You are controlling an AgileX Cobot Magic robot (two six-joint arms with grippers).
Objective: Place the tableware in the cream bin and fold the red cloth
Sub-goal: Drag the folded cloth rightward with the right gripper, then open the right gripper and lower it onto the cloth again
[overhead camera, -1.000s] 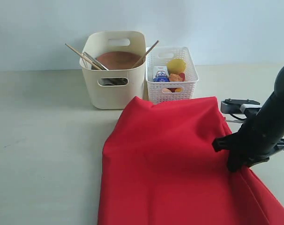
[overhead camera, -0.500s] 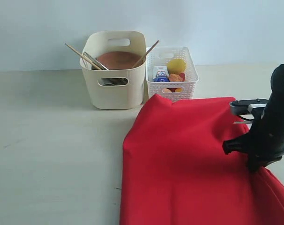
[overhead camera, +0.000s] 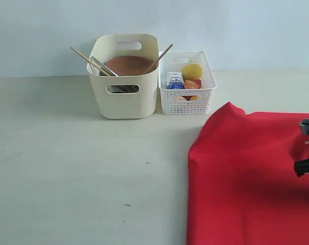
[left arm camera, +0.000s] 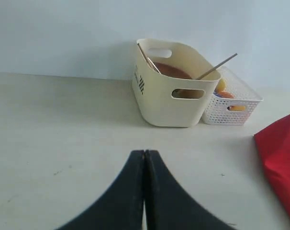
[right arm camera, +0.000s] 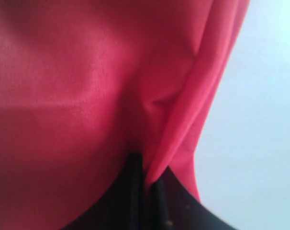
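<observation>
The red cloth (overhead camera: 251, 173) lies on the table at the right of the exterior view, its top corner peaked near the white basket. My right gripper (right arm camera: 146, 175) is shut on a fold of the red cloth (right arm camera: 87, 96); only a dark part of that arm (overhead camera: 307, 166) shows at the exterior view's right edge. The cream bin (overhead camera: 125, 76) stands at the back with the brown plate (overhead camera: 129, 65) and wooden chopsticks (overhead camera: 91, 62) inside. My left gripper (left arm camera: 145, 158) is shut on nothing above bare table, short of the cream bin (left arm camera: 171, 86).
A white lattice basket (overhead camera: 186, 81) with food items stands right of the cream bin, touching it. The table (overhead camera: 68, 168) is pale and a plain wall runs behind it. The red cloth's edge (left arm camera: 279, 158) shows in the left wrist view.
My right gripper has pulled the red cloth to the right; its left edge has shifted far right. The arm has moved almost out of the exterior view. The left gripper has stayed shut.
</observation>
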